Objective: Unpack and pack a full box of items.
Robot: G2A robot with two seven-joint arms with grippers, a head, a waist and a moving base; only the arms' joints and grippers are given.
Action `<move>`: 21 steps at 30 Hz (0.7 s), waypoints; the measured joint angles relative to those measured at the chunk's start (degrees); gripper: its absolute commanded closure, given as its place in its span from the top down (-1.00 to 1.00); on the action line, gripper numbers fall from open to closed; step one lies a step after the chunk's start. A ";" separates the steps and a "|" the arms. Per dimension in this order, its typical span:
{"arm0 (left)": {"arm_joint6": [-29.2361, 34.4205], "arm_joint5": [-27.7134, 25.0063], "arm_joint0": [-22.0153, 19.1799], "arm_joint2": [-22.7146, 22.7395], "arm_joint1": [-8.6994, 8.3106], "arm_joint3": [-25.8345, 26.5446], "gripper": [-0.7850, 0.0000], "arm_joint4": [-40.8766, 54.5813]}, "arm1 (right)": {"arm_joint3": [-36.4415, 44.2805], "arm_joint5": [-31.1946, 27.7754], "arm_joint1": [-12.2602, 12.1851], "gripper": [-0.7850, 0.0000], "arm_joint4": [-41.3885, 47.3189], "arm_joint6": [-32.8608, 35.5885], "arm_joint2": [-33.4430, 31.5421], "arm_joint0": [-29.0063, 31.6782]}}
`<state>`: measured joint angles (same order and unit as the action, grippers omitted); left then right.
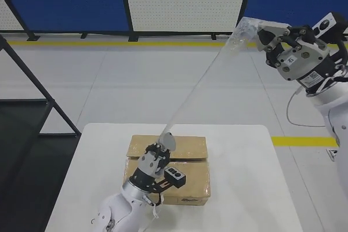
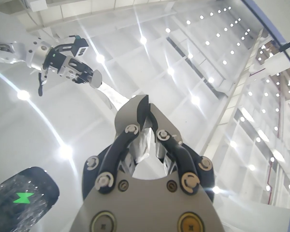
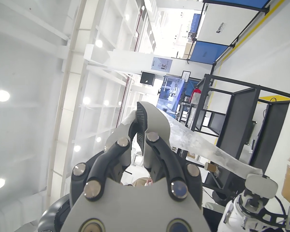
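Top view: left end effector (image 1: 165, 142) over box (image 1: 188, 148) on desk (image 1: 249, 185), right end effector (image 1: 264, 32) raised; both pinch one clear strip (image 1: 198, 89), probably tape, stretched between.

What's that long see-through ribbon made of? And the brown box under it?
The ribbon, pulled tight between the left pincer and the right pincer, looks like thin clear plastic, probably packing tape. It is shiny, see-through and crinkled. The box looks like plain brown cardboard, dull and papery, with flat flaps on top.
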<state>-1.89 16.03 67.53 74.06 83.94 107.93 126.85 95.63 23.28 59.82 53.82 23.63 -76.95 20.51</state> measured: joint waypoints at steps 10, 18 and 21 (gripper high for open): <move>-24.91 -12.40 3.29 7.65 -0.98 10.42 -1.00 13.45 | -5.96 5.87 -1.10 1.00 -2.20 4.60 -1.94 2.04; -49.02 -27.02 2.53 15.65 -2.09 16.18 -1.00 26.87 | -14.93 9.33 -1.75 1.00 -4.56 12.81 -0.17 1.74; -55.35 -33.60 1.25 18.54 -2.24 17.06 -1.00 34.67 | -18.46 10.06 -1.85 1.00 -6.95 16.79 2.03 0.52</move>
<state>-57.24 -17.57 68.79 92.60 81.70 124.99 161.52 77.18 33.33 57.96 46.87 40.43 -74.91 21.03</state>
